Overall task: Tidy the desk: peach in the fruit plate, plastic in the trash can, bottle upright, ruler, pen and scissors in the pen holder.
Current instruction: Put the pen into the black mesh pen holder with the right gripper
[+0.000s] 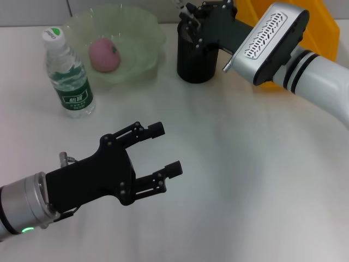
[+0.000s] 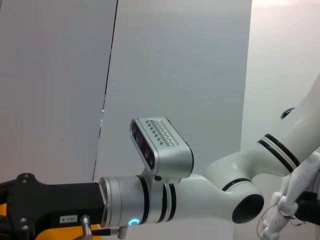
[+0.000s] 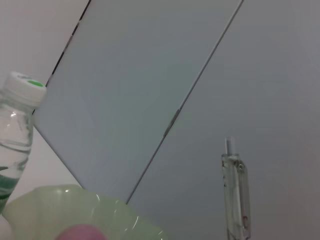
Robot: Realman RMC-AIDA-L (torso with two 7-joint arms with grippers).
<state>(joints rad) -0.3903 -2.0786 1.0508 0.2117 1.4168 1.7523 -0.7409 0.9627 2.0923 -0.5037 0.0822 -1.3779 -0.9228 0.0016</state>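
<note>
A pink peach lies in the pale green fruit plate at the back, whose rim also shows in the right wrist view. To its left a clear bottle with a green label stands upright, and it appears again in the right wrist view. My right gripper hangs over the black pen holder, shut on a clear pen whose tip pokes up above the fingers. My left gripper hovers open over the bare near table. Ruler, scissors and plastic are out of view.
A yellow trash can stands at the back right, behind my right arm. The right arm crosses the lower half of the left wrist view. White table surface stretches across the front and right.
</note>
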